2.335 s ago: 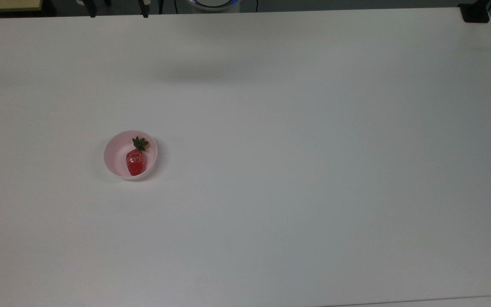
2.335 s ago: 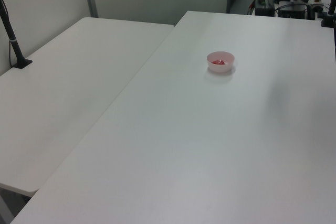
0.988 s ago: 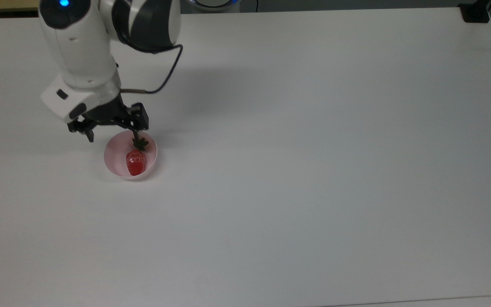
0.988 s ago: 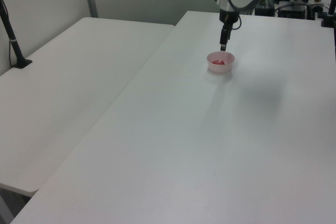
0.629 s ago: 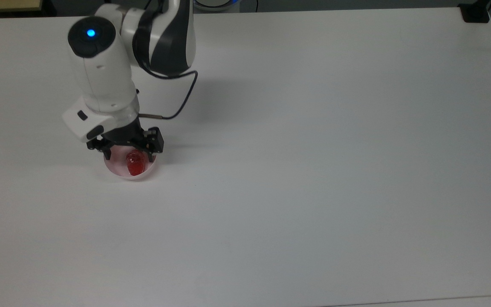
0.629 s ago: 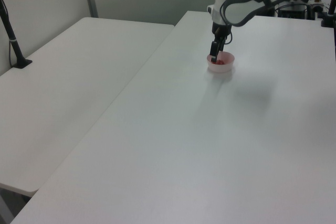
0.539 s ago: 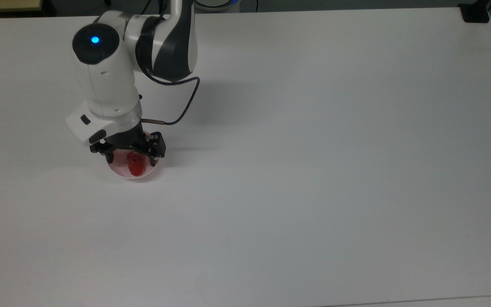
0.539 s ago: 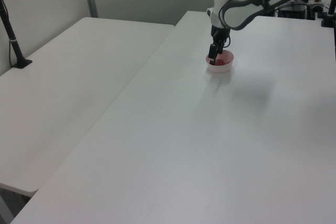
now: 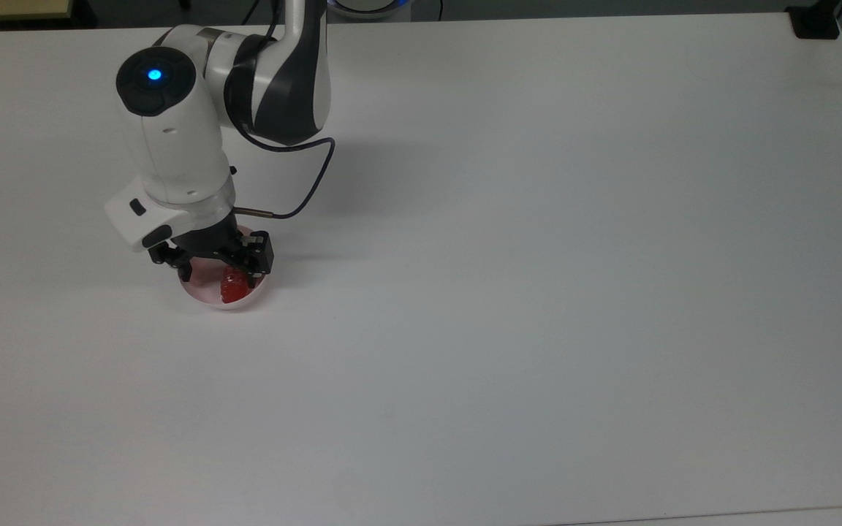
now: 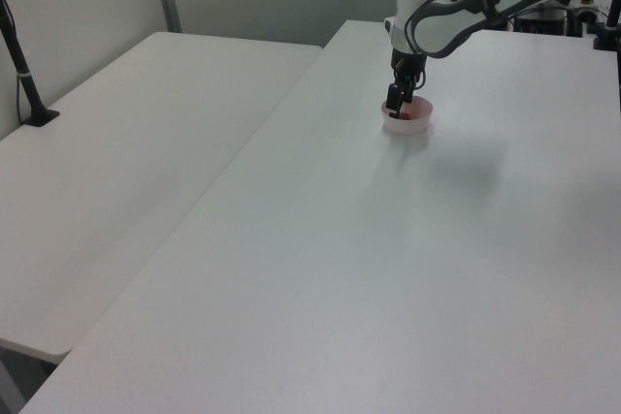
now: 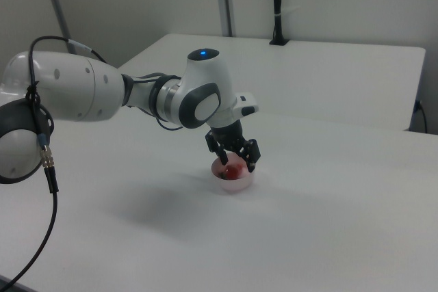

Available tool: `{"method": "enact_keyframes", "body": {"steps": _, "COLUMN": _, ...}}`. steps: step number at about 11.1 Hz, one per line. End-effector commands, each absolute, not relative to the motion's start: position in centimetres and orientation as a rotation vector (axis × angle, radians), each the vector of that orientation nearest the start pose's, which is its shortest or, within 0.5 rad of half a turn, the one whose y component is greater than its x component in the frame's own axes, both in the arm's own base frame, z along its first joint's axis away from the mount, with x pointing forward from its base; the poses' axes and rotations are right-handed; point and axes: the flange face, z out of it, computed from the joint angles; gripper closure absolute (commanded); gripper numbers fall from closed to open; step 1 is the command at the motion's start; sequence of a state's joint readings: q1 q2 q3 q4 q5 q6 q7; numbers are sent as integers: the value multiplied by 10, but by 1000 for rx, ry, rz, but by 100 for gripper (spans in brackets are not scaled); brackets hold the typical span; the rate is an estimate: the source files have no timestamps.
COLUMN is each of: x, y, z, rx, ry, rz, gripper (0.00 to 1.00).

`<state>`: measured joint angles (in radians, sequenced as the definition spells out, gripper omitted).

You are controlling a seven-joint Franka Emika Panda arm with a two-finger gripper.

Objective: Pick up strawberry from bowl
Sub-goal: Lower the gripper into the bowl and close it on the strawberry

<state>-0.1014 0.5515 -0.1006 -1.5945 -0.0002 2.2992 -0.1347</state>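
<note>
Our hand dips into the pink bowl.

We see our hand spread wide, one finger on each side of the red strawberry. The strawberry lies inside the bowl on the white counter, near the top view's left. Our hand holds nothing.

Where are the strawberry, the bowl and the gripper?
strawberry (image 9: 233,286): top view, red body between the fingers.
bowl (image 9: 205,298): top view, pink rim at the near edge.
gripper (image 9: 218,274): top view, midway between its spread fingertips, inside the bowl.
</note>
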Motion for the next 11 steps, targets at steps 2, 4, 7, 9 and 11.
{"method": "enact_keyframes", "body": {"steps": 2, "x": 686, "y": -135, "z": 322, "rx": -3209, "ry": 69, "rz": -203, "gripper": 10}}
{"method": "enact_keyframes", "body": {"steps": 4, "x": 680, "y": -132, "z": 309, "rx": -3210, "ry": 44, "rz": -163, "gripper": 10}}
{"method": "enact_keyframes", "body": {"steps": 7, "x": 681, "y": -136, "z": 315, "rx": -3191, "ry": 132, "rz": -187, "gripper": 34}}
{"method": "enact_keyframes", "body": {"steps": 9, "x": 680, "y": -145, "z": 330, "rx": -3175, "ry": 211, "rz": -224, "gripper": 49}}
{"method": "enact_keyframes", "body": {"steps": 11, "x": 679, "y": -146, "z": 340, "rx": -3147, "ry": 241, "rz": -246, "gripper": 51}}
